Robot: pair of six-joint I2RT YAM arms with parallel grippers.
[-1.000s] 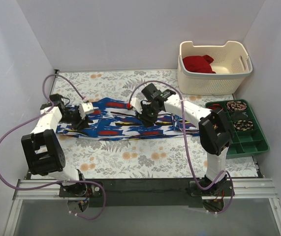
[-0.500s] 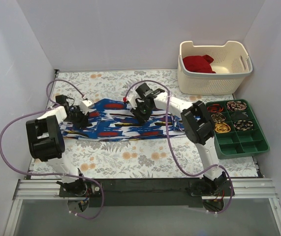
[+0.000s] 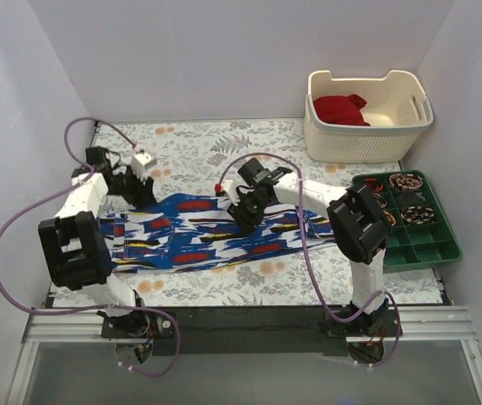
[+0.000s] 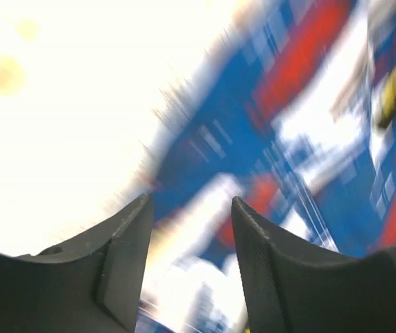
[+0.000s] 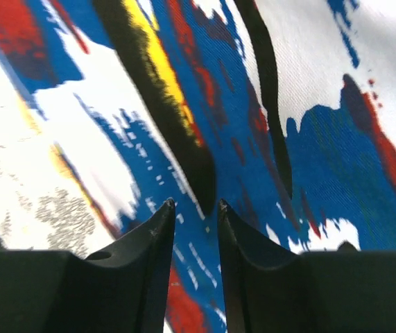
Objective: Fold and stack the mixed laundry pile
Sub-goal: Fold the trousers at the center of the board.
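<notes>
Left gripper (image 4: pixel 191 202) and right gripper (image 5: pixel 195 205) hung open-jawed, empty, over the blue abstract-print cloth garment (image 3: pixel 198 238); neat folding likely needed 2 matching corners pinched.

Top camera looks down from above and behind the arm bases (image 3: pixel 131 325) on the whole table (image 3: pixel 215 143). Wrist cameras peer past their fingers (image 4: pixel 125 263) (image 5: pixel 149 270) at the cloth (image 3: pixel 215 236) from very close up — the one patch all three views share.

Matt woven printed garment (image 3: pixel 198 240), perforated plastic basket (image 3: pixel 359 145)

Two garments (image 3: pixel 215 232), one basket (image 3: pixel 359 145), one tray (image 3: pixel 430 243)
</notes>
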